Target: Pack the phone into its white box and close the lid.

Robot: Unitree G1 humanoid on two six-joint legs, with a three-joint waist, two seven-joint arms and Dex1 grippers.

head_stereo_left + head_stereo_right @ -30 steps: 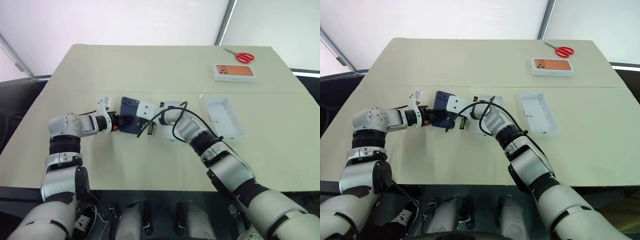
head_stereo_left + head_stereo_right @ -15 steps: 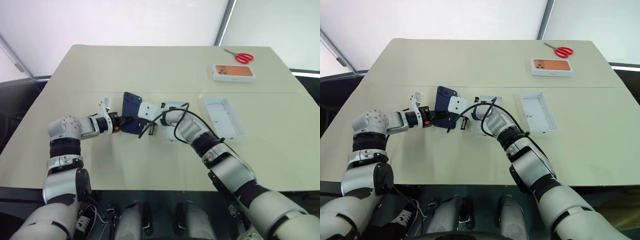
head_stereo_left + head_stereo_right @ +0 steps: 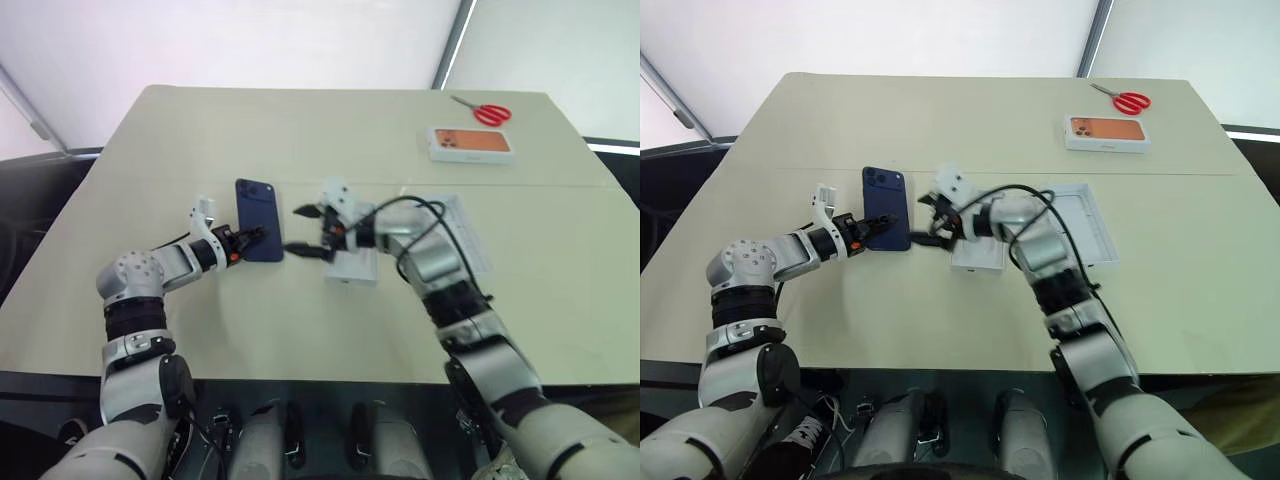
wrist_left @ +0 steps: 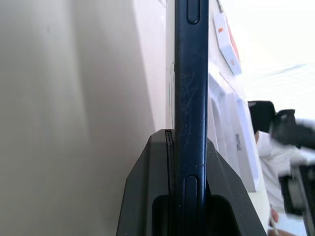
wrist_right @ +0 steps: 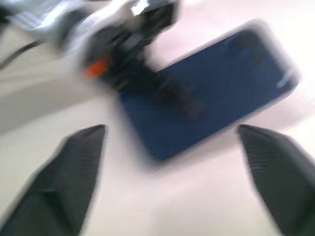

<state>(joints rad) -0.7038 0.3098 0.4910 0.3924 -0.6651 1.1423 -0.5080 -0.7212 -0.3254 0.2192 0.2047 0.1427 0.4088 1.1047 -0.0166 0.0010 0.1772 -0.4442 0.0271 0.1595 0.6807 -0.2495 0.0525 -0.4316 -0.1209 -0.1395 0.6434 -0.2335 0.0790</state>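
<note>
— Beige tabletop: where is the slim navy-blue phone (image 3: 259,232) sitting?
— Left of centre, pinched edgewise by the left gripper (image 3: 243,240); the right gripper (image 3: 309,232) is gaping wide beside it.
— Risk?
— I'm thinking that thin grip is letting it twist free before reaching the shallow white cardboard box (image 3: 353,265).

My work surface is a beige table (image 3: 300,130). Directly on it lie red scissors (image 3: 486,112), an orange-printed box (image 3: 470,144), the white box (image 3: 352,264) and the lid (image 3: 462,232).

Beige table (image 3: 300,130), white translucent wall panels (image 3: 250,40) behind, dark floor
</note>
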